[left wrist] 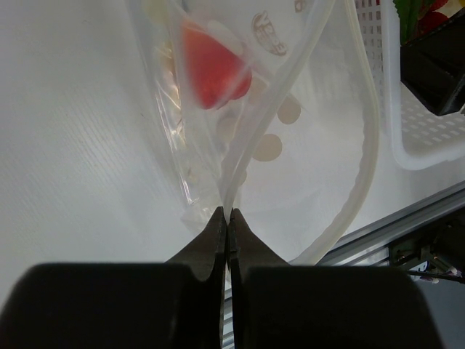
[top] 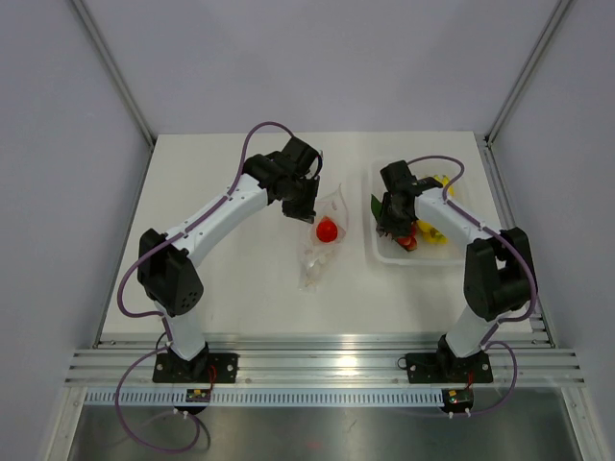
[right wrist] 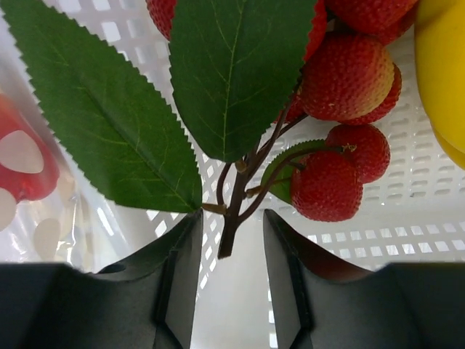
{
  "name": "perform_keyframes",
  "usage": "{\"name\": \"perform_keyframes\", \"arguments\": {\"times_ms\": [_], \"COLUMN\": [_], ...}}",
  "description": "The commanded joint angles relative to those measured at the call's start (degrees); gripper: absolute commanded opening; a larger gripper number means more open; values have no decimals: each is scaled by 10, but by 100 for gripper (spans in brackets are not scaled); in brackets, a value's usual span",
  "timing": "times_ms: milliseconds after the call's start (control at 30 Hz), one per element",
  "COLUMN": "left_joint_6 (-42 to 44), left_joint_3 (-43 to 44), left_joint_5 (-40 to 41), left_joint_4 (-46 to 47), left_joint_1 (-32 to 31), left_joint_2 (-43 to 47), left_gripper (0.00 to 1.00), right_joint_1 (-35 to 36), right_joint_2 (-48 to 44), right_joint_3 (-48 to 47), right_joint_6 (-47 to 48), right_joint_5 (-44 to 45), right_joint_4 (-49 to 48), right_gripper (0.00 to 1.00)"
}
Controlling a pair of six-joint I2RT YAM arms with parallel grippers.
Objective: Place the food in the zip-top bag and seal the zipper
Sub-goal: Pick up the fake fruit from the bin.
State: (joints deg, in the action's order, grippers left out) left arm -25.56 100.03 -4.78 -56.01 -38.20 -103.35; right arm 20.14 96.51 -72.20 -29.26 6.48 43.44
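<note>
Your right gripper (right wrist: pixel 232 218) stands with its jaws apart, one on each side of the dark stem (right wrist: pixel 236 196) of the lychee cluster (right wrist: pixel 341 73). Neither pad appears to press the stem, so nothing is held. The cluster lies in the white perforated tray (right wrist: pixel 436 182), its green leaves (right wrist: pixel 240 65) fanning toward 11 o'clock in the right wrist view and the bananas (right wrist: pixel 443 73) at 2 o'clock.

Your left gripper (left wrist: pixel 227 218) is clamped on one lip of the zip-top bag (left wrist: pixel 305 109). It holds the mouth up, and the other lip of the zipper (left wrist: pixel 369 138) bows out toward 3 o'clock. A red piece (left wrist: pixel 211 69) already sits inside.

From above, the tray is at 3 o'clock of the bag, and the left gripper pinches the bag's 12 o'clock end.

I judge you are at the pick of the second food item. Next, pinch the stem firmly, lift clear of the tray wall, and carry toward 9 o'clock into the gaping mouth. The leaves may catch the lip. The bananas and the sealing are not yet done.
</note>
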Motion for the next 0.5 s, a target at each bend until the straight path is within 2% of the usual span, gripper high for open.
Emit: {"name": "perform_keyframes", "arguments": {"times_ms": [0,33,100,133,467], "left_joint_6": [-5,-5,-5,-5,-7], "left_joint_3": [12,11,10,10,16], "left_joint_5": [-7,-7,-7,-7,-7], "left_joint_4": [14,14,14,14,18], "left_joint_1": [-2,-2,-2,-2,-2], "left_joint_2": [1,1,2,1,-4], "left_gripper": [0,0,0,0,0], "right_joint_1": [1,2,2,2,2], "right_joint_2": [14,16,9,4,-143], "right_joint_3": [-25,-29,-31,-31,-56], "right_joint_6": [10,10,4,2,10], "right_joint_5": [-2,4,23,30,56], "right_joint_4": [-13,-13,-11,-8,58], "right_gripper": [43,25,5,0,0]}}
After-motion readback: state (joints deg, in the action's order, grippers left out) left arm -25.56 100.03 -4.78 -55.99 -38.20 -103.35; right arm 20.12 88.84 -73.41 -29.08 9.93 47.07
